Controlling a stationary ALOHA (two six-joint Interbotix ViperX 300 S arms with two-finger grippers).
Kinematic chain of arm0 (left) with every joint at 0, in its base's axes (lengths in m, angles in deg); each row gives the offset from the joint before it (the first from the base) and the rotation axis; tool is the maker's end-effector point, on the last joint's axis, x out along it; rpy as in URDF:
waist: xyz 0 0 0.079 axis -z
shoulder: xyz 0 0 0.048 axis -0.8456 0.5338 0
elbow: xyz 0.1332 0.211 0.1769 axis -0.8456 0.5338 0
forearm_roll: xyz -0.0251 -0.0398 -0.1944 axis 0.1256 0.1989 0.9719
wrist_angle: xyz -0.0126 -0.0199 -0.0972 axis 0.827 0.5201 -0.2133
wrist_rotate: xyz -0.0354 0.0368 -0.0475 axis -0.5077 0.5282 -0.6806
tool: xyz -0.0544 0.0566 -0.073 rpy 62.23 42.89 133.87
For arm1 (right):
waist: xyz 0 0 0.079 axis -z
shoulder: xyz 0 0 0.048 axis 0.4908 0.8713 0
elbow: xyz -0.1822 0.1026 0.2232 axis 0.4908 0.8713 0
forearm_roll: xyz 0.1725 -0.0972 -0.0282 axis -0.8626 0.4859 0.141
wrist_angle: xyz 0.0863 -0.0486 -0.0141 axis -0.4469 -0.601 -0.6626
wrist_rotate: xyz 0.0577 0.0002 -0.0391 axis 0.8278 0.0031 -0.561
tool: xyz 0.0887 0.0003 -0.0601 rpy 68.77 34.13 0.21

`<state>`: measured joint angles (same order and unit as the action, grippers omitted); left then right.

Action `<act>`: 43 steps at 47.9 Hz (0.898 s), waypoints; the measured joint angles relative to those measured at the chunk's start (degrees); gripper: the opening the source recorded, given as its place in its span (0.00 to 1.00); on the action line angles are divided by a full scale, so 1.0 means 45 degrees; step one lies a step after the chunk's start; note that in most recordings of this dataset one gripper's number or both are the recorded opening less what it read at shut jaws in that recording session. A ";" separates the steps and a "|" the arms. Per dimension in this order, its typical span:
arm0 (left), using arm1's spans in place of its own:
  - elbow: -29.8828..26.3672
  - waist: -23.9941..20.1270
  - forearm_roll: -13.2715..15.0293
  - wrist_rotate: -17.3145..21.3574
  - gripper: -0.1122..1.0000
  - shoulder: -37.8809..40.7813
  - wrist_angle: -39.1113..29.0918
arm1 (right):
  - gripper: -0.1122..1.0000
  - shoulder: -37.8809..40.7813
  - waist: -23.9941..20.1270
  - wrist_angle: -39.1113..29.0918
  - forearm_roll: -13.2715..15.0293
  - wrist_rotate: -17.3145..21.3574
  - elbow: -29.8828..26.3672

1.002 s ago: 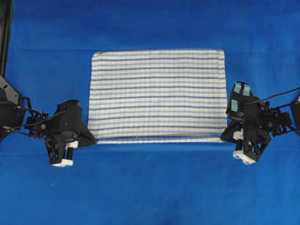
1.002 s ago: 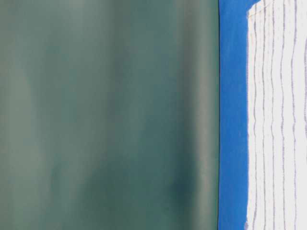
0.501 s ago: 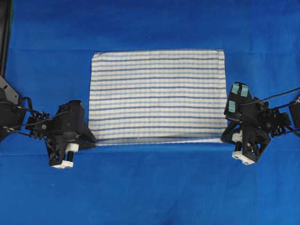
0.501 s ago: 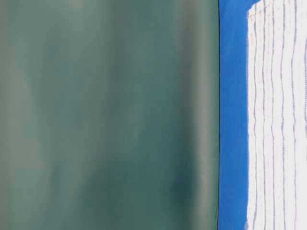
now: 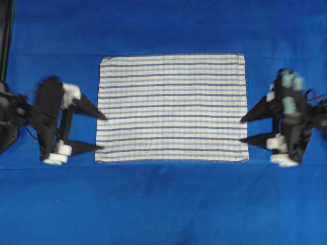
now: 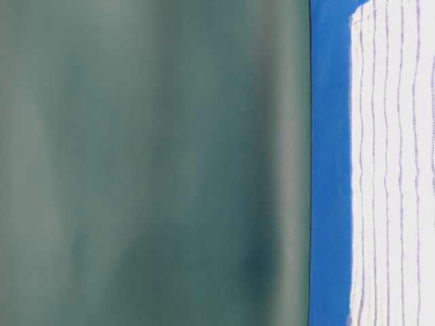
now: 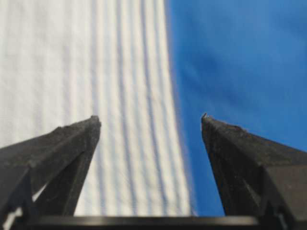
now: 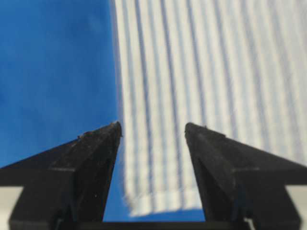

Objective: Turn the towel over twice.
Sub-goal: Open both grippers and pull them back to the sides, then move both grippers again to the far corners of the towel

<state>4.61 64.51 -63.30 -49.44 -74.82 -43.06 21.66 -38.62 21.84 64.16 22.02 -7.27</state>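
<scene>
The striped towel [image 6: 397, 170] lies flat on the blue cloth [image 6: 329, 170] that covers the bench, with a blurred dark green backdrop [image 6: 149, 163] rising behind the cloth's far edge.

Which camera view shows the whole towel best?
The overhead view: the towel lies flat with all four edges visible on the blue cloth. The table-level view catches one striped strip. Both wrist views show blurred partial stretches near an edge.
</scene>
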 measured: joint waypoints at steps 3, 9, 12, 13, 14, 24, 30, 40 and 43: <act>0.0176 -0.0273 0.0000 0.0566 0.82 -0.0742 0.0000 | 0.68 -0.0820 0.0254 0.0039 0.0723 0.0000 0.0137; 0.0605 -0.1074 -0.0020 0.1523 0.83 -0.2422 -0.0020 | 0.68 -0.2598 0.0918 0.0059 0.2070 0.0000 0.0449; 0.0762 -0.1406 -0.0020 0.1699 0.82 -0.3281 -0.0020 | 0.68 -0.3359 0.1250 0.0234 0.2715 0.0000 0.0664; 0.0820 -0.1504 -0.0020 0.1758 0.82 -0.3574 -0.0020 | 0.68 -0.3613 0.1348 0.0313 0.2871 0.0000 0.0742; 0.0879 -0.1563 0.0000 0.1797 0.82 -0.3828 -0.0020 | 0.68 -0.3887 0.1465 0.0430 0.3027 0.0000 0.0820; 0.1660 -0.2012 -0.0020 0.1875 0.82 -0.6152 -0.0059 | 0.68 -0.5703 0.2676 0.1855 0.3477 0.0078 0.2051; 0.1797 -0.2031 0.0000 0.1875 0.82 -0.6660 -0.0078 | 0.68 -0.5703 0.3184 0.2363 0.3398 0.0195 0.2441; 0.1797 -0.2383 -0.0020 0.1875 0.82 -0.6426 0.0098 | 0.68 -0.5098 0.3516 0.2578 0.3301 0.0195 0.2422; 0.1816 -0.2598 0.0000 0.1875 0.82 -0.6152 0.0312 | 0.68 -0.4824 0.3789 0.2578 0.3281 0.0195 0.2305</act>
<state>12.79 52.82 -63.30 -41.00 -102.51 -41.65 -0.05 -21.57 33.44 78.93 22.90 3.10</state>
